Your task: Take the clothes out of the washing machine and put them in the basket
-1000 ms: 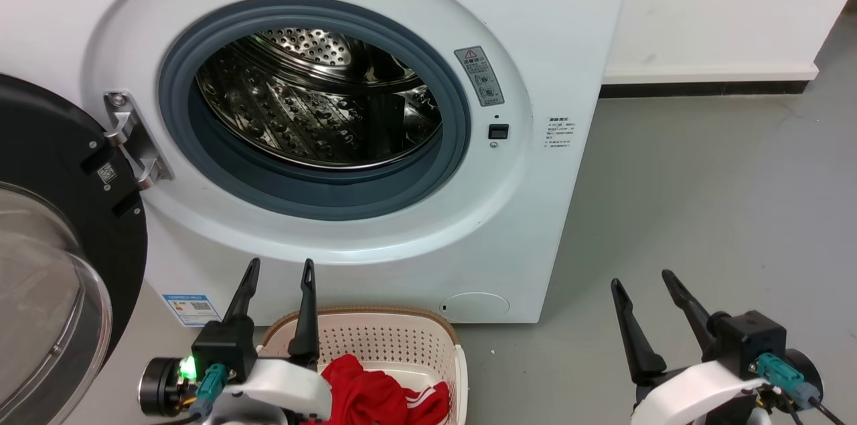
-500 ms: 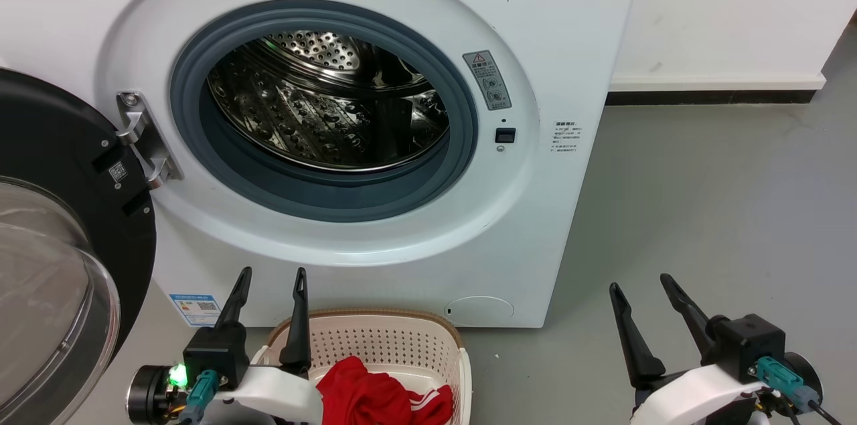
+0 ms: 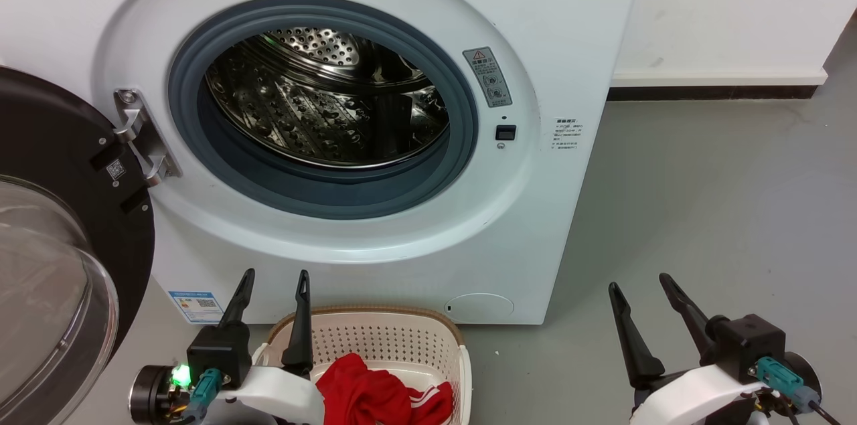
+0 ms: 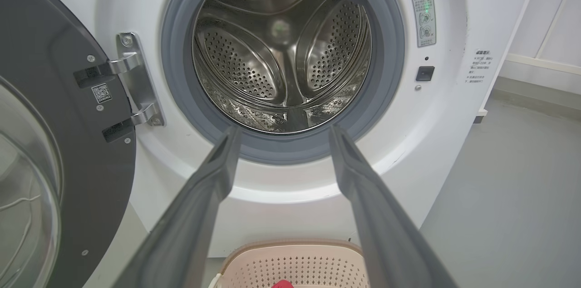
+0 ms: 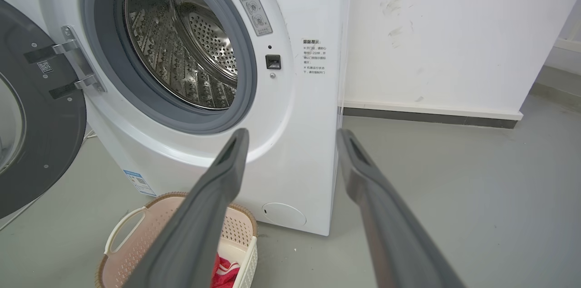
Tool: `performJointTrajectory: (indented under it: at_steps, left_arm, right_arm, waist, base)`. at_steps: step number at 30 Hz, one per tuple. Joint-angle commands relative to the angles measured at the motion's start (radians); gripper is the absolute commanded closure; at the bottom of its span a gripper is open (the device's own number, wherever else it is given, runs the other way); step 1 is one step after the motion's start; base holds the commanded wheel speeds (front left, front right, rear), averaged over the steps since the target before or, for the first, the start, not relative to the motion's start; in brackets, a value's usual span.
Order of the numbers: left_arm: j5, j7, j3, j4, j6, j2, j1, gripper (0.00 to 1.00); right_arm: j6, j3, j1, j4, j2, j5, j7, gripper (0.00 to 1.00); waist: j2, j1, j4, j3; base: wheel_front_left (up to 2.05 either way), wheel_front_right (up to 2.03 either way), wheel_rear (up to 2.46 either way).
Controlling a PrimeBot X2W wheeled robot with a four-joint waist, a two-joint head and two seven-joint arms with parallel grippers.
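Left gripper [image 3: 276, 274]: fingers parted, holding nothing, over the basket's [image 3: 388, 341] left end.
Right gripper [image 3: 639, 282]: fingers spread, holding nothing, above the grey floor [image 3: 703, 197].
Clothes [image 3: 375, 395]: red, white-striped, heaped in the basket.
Basket: on the floor, just before the washing machine [image 3: 569, 43].
Door [image 3: 60, 144]: open, at left.

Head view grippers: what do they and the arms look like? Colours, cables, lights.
Left gripper and right gripper match: two long, tapering matte-black fingers on a boxy black body, a glossy white forearm shell, and a teal connector with dark cable beside the round black wrist. A green light glows on the left one.
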Motion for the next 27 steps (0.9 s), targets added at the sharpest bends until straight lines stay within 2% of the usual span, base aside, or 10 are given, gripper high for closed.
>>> performJointTrajectory:
  at_steps: [1,4,5,8,27]
  left_arm:
    - [-0.003,0.003,-0.005,0.001,0.0,0.005,-0.012,0.0]
    - [-0.005,0.004,-0.008,0.002,-0.001,0.005,-0.014,0.0]
    - [-0.001,0.002,-0.007,0.002,0.0,0.001,-0.002,1.0]
    - [-0.01,0.008,-0.007,0.029,-0.002,-0.004,0.01,1.0]
    - [-0.372,0.081,0.057,0.053,-0.047,-0.019,-0.02,1.0]
  right_arm:
    - [-0.001,0.001,0.005,0.0,0.002,0.004,-0.003,0.0]
    - [-0.001,0.001,0.004,0.001,0.002,0.004,-0.004,0.0]
    - [0.0,0.001,0.0,0.001,0.0,0.004,-0.001,1.0]
    - [0.0,0.005,0.008,0.022,0.0,0.013,-0.002,1.0]
    - [0.0,-0.019,-0.041,0.081,-0.024,0.407,0.006,1.0]
  waist:
    - [-0.0001,-0.0001,0.0,0.0]
    - [-0.0001,-0.0001,0.001,0.001]
    - [-0.0001,0.0,0.001,0.001]
    - [-0.0001,0.0,0.001,0.001]
    - [-0.0001,0.0,-0.005,0.006]
  base:
    - [0.0,0.0,0.0]
    - [0.0,0.0,0.0]
    - [0.0,0.0,0.0]
    - [0.0,0.0,0.0]
    - [0.0,0.0,0.0]
